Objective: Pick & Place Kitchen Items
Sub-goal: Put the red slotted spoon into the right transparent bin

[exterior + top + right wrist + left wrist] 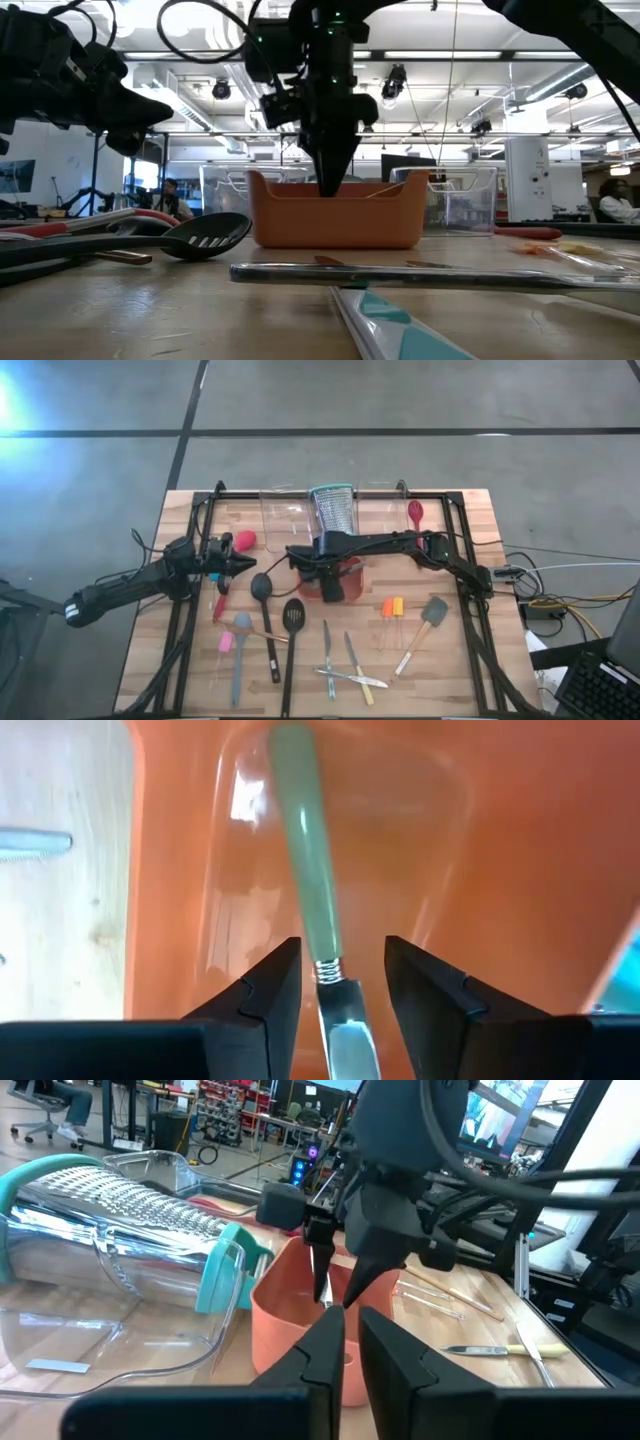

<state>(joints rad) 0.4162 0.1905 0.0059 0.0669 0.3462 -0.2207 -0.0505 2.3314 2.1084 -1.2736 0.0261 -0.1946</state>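
Over orange tray: right jaws parted, green-handled utensil between.

The tray is orange, and the tool lying in it has a pale green handle and a shiny silver blade. The grater is silver steel with teal rims and a dotted pattern of small holes. On the pale wooden table lie a black slotted spoon, a red spoon and a grey spatula.

Right claw pointing down, fingers parted, left claw closed
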